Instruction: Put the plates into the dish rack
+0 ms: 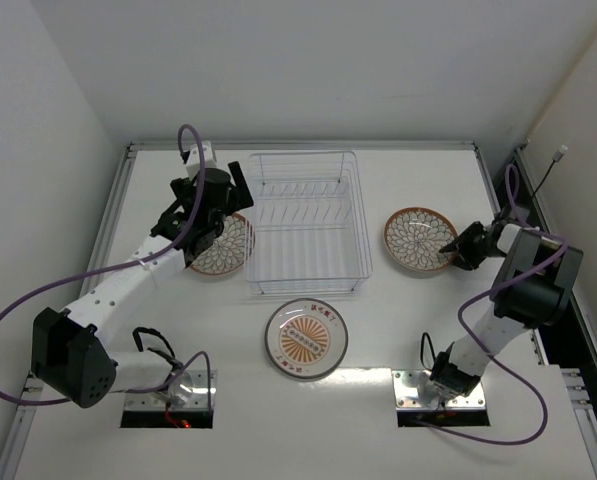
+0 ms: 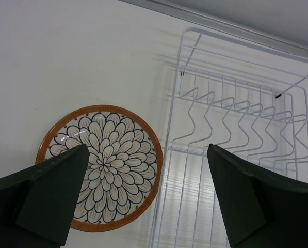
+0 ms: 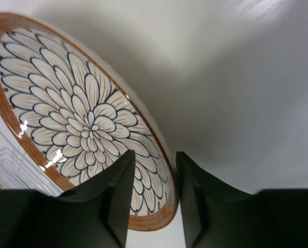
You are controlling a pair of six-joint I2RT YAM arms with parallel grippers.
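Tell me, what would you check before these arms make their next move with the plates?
1. Rack empty, slots free: ok.
2. Left fingers wide open, above the left plate: ok.
3. Right fingers either side of the right plate's rim: ok.
4. Right fingers gripping firmly: cannot tell.
5. Third plate lying flat, apart from the rack: ok.
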